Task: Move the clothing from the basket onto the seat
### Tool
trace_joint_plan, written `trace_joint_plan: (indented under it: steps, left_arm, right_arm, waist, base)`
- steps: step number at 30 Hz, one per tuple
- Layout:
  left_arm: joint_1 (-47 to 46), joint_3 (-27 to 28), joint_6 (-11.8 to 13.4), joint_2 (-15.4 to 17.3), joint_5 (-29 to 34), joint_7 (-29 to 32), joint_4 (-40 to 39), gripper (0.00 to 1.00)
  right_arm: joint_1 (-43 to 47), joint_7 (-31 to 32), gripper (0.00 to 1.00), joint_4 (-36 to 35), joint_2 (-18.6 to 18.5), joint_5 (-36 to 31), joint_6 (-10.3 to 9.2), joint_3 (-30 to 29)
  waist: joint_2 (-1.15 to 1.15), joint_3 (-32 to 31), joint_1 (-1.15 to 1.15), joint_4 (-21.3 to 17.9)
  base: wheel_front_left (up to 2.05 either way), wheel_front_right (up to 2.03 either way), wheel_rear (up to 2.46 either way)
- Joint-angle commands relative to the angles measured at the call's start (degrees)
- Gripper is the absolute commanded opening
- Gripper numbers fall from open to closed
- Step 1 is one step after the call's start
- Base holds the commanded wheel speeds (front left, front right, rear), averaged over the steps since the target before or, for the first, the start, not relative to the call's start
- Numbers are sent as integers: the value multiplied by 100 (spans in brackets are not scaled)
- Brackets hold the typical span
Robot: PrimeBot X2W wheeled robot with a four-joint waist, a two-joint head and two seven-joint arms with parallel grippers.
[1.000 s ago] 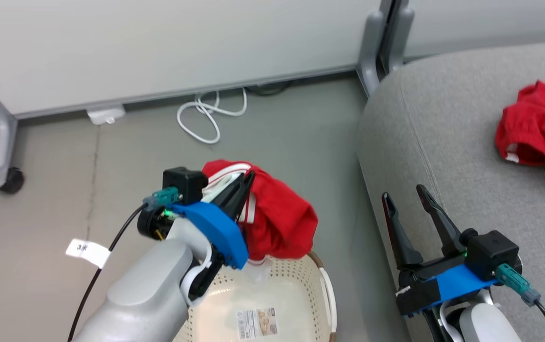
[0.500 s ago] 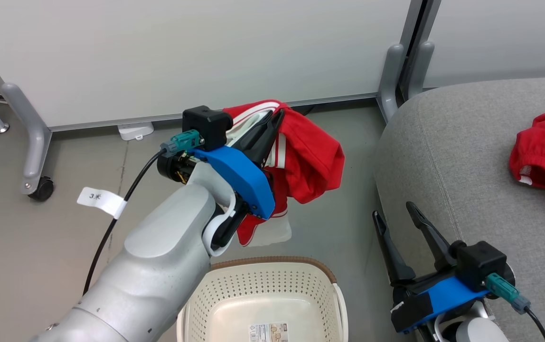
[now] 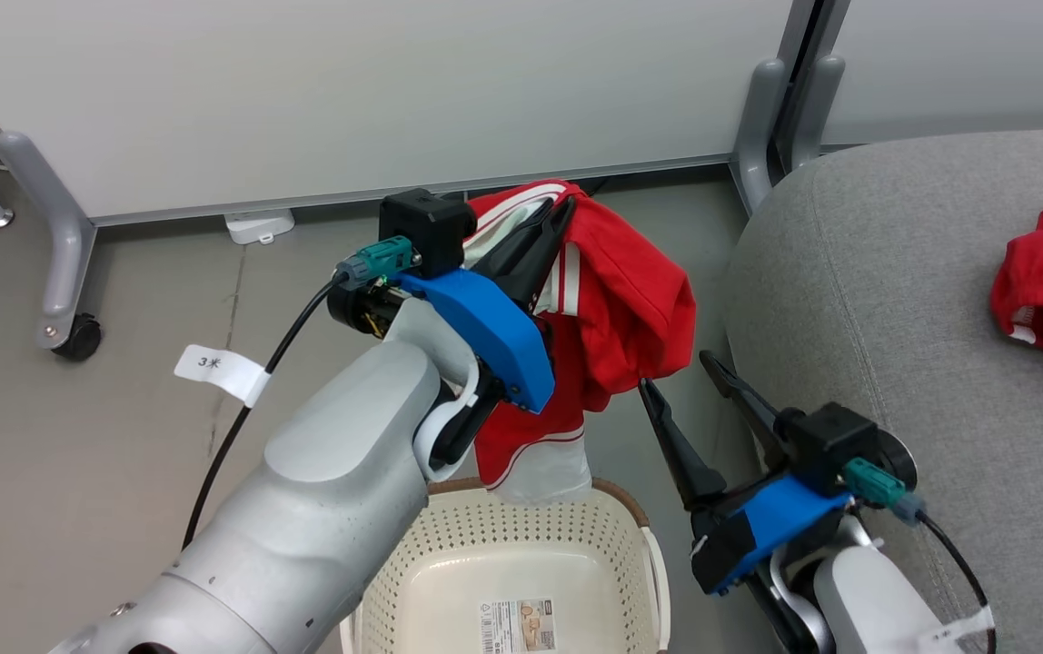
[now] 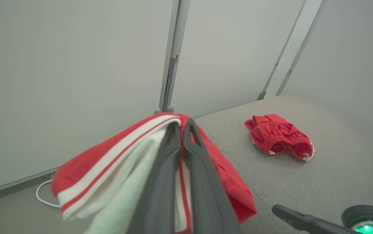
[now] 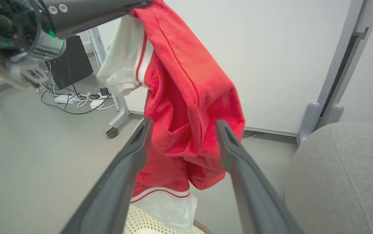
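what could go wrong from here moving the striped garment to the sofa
1. The open right gripper sits between the striped garment, pinched in the left gripper, and the sofa; swinging cloth could catch on its fingers.
2. The garment's white hem hangs close to the basket rim and might snag or drag it.
3. Released too early, it could slide off the sofa's rounded edge to the floor.
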Motion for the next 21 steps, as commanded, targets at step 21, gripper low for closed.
trace_joint_plan:
  steps: [21]
  left_arm:
    - [-233, -493, -7, -157, -168, -76, -316, 0]
  right_arm:
    - [-2169, -271, 93, 2997, -11, 166, 1, -57]
  waist:
    - [0, 80, 0, 208]
  base:
    - [0, 0, 0]
